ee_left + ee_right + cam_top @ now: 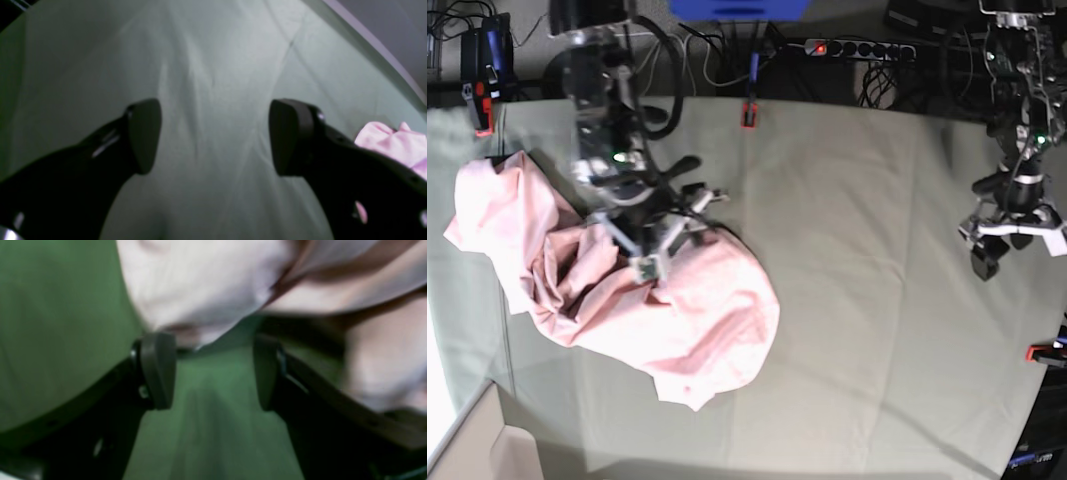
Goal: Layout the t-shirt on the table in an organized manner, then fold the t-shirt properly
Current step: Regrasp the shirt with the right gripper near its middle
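T-shirt [627, 290] lies crumpled in a pink heap on the table [857, 250], toward the left edge as base view shows it, w/ one part reaching nearly to that edge. No lettering visible. Right gripper [649, 243] sits over the heap's upper middle; in the wrist view its fingers [158, 370] are apart w/ only green table cloth between them, pink fabric just past the tips, not clamped. Left gripper [1010, 240] hangs near the opposite edge, well apart from the shirt. Its fingers [145, 135] are spread wide over bare creased cloth, holding nothing. Red clamp [748, 115] on far edge, another at the right edge.
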Available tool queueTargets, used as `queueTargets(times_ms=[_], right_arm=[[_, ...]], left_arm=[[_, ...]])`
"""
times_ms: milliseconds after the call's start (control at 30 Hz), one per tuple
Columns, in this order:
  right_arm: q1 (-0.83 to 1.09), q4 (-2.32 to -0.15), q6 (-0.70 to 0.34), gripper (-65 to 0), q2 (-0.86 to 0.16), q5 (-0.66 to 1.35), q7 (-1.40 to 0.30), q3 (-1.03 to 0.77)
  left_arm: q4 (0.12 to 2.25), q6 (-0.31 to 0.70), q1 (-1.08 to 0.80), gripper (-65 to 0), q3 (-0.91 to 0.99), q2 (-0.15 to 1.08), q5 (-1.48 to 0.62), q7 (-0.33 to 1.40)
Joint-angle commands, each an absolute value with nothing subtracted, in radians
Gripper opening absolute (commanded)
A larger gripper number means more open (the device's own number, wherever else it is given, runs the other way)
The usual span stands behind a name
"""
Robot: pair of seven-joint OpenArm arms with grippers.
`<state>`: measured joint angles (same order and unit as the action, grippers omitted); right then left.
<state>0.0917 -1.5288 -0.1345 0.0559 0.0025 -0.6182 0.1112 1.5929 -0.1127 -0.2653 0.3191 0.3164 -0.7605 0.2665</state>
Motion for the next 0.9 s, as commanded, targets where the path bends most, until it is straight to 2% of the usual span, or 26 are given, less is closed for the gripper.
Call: queueTargets(times_ms=[0,467,567,633,733,867], right_arm=[[0.056,-1.518,-0.137,-28.1,0.065,0.005,-0.588,0.111],[-0.065,-1.274,-0.137,-28.1,0.124,0.007,-0.588,0.113],[-0.097,-1.204,-0.137,-29.7,0.131,0.007,-0.587,0.113],[-0.107,-1.176,-0.14,-37.7,0.133,0.007,-0.587,0.113],[-0.105,-1.19,-0.202,-64.7,0.136,0.007,-0.59,0.113],[-0.053,-1.34,-0.337,-65.0,0.154,0.007,-0.593,0.127]], left_arm=[[1.612,-0.108,-0.257,-16.0,0.326,0.331,-0.759,0.245],[1.612,-0.108,-0.285,-16.0,0.328,0.331,-0.759,0.243],[1.612,-0.108,-0.283,-16.1,0.328,0.332,-0.759,0.243],[1.612,-0.108,-0.283,-16.2,0.328,0.332,-0.759,0.243],[1.612,-0.108,-0.283,-16.2,0.328,0.334,-0.759,0.243],[1.615,-0.108,-0.28,-16.4,0.328,0.334,-0.759,0.243]])
